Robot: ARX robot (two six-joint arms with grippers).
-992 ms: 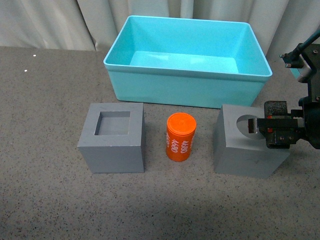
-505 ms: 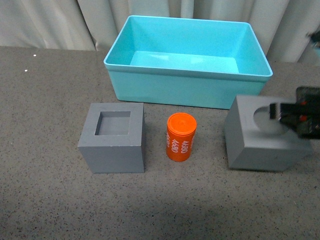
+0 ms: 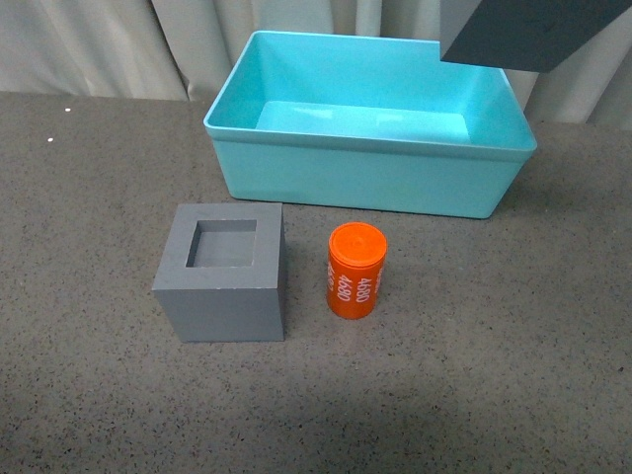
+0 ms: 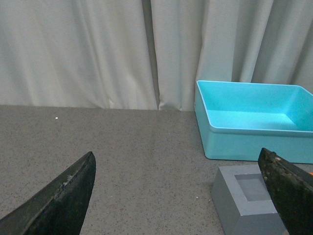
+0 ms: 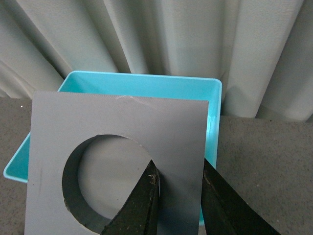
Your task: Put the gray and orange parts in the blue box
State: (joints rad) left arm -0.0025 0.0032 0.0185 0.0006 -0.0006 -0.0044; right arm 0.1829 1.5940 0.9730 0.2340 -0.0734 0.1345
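The gray cube with the round recess [image 3: 523, 30] hangs high at the top right of the front view, over the blue box's [image 3: 365, 188] right rear corner. My right gripper [image 5: 178, 169] is shut on its wall, one finger inside the round recess [image 5: 105, 181]; the blue box [image 5: 212, 122] shows beneath it. The gray cube with the square recess [image 3: 222, 272] stands on the table at front left, with the orange cylinder [image 3: 356, 270] upright to its right. My left gripper [image 4: 181, 191] is open high over the table, the square-recess cube [image 4: 247, 200] near one fingertip.
The gray speckled table [image 3: 474, 375] stretches in front of the box. A pale curtain [image 3: 118, 39] hangs behind the table. Inside the box I see nothing.
The right gripper has lifted the round-recess cube from the table at the right, up and toward the box, until only its underside shows at the top edge. The other parts have not moved.
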